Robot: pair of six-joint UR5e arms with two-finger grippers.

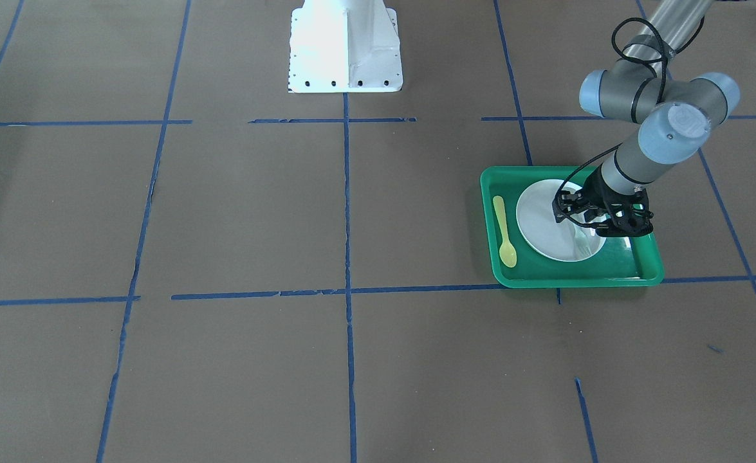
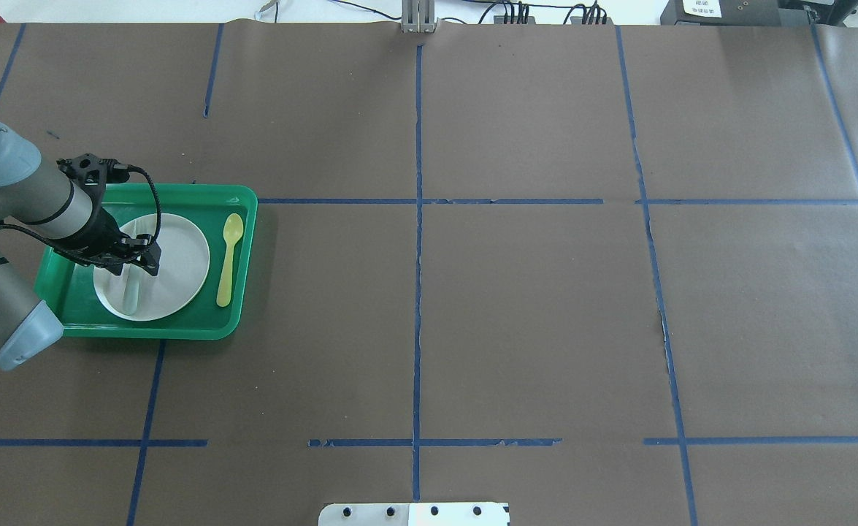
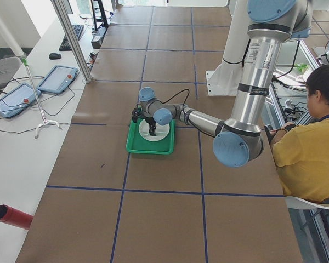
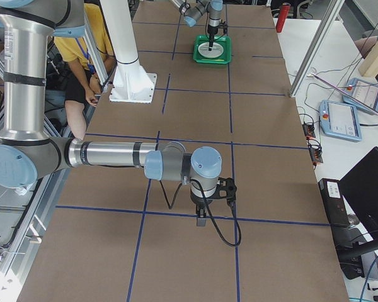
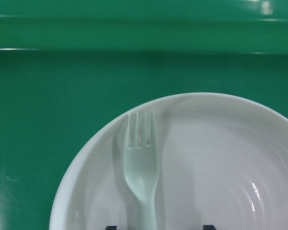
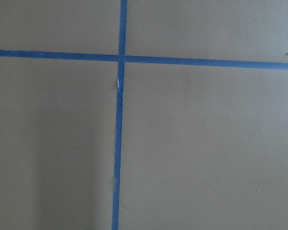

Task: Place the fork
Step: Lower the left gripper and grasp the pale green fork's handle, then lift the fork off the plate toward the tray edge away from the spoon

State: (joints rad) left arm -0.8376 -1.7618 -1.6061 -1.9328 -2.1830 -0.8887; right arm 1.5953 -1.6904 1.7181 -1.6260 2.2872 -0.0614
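Observation:
The pale whitish fork [image 5: 141, 167] lies flat on the white plate [image 5: 230, 158], tines toward the tray's wall. The plate sits in a green tray [image 2: 242, 219] on the table's left side. The fork also shows in the overhead view [image 2: 131, 294] and the front view [image 1: 582, 243]. My left gripper [image 2: 134, 259] is just above the plate, open, its two tips set wide apart on either side of the fork's handle in the left wrist view [image 5: 158, 227]. My right gripper [image 4: 201, 220] hangs over bare table far from the tray; it is open.
A yellow plastic spoon [image 2: 229, 256] lies in the tray beside the plate. The white robot base [image 1: 345, 48] stands at the table's middle edge. A seated person [image 3: 312, 137] is beside the table. Blue tape lines cross the brown table.

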